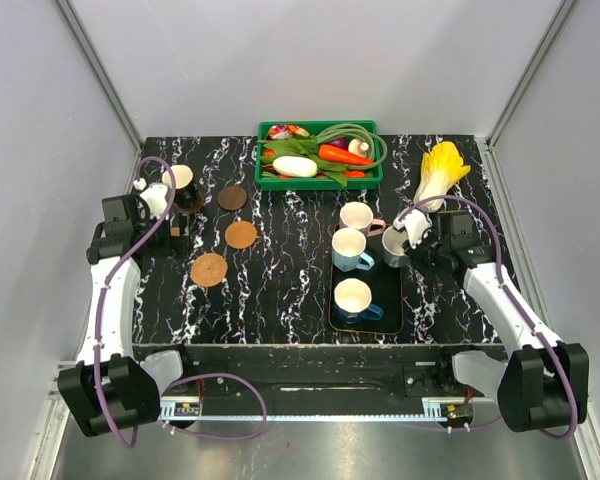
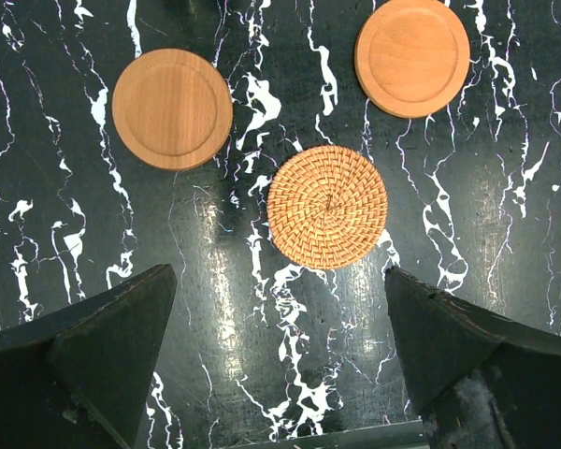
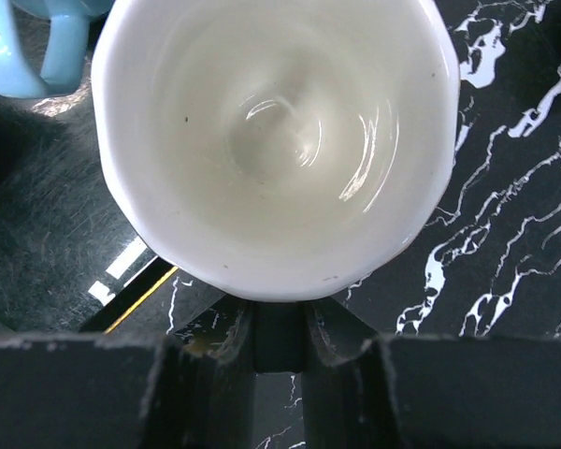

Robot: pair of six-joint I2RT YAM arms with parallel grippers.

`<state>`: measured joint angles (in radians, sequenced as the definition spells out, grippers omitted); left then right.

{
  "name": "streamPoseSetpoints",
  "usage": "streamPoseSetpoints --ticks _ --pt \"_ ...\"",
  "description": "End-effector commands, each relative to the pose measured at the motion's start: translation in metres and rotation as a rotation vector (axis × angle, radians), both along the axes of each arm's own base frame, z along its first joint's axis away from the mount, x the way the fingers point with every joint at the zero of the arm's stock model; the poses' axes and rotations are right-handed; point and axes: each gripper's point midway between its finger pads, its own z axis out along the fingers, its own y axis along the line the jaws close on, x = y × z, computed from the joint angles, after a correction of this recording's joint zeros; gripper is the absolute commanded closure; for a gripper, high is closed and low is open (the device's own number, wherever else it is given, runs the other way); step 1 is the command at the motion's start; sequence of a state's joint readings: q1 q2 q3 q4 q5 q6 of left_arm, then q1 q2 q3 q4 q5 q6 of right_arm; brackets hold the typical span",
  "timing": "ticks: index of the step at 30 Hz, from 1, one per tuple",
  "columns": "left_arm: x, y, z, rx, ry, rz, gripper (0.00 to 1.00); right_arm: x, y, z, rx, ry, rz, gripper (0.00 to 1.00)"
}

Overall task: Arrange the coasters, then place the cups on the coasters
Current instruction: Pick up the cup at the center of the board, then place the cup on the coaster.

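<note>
cup (image 3: pixel 276 140) | handle clamped in right end effector (image 3: pixel 280 339) | body directly ahead

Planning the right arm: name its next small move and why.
Probably lift the dark cup straight up: the jaws of the right gripper are shut on its handle, it is at the tray edge, and bare coasters lie to its left.

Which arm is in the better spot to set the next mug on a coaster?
Right. The right gripper is shut on a dark, cream-lined mug by its handle, ready to carry. The left gripper is open and holds nothing, hanging above the round woven coaster.
</note>
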<state>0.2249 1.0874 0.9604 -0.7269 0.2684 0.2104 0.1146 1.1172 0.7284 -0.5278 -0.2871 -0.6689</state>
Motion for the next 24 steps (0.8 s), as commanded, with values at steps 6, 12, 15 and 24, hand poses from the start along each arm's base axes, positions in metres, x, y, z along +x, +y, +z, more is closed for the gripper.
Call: streamPoseSetpoints --ticks 6,12,15,24 --pt "0.005 -0.005 0.015 -0.004 -0.134 -0.022 0.01 0.023 -0.012 0.059 0.012 -0.216 -0.117 1.0" --pt "0.003 -0.005 0.014 0.008 -0.148 -0.032 0.01 0.02 -0.011 0.093 0.047 -0.277 -0.14 1.0" --pt "0.003 -0.005 0.013 0.01 -0.151 -0.03 0.01 0.017 -0.01 0.116 0.069 -0.309 -0.146 1.0" --pt "0.004 -0.003 0.012 0.016 -0.15 -0.027 0.01 0.016 -0.001 0.192 0.163 -0.417 -0.158 1.0"
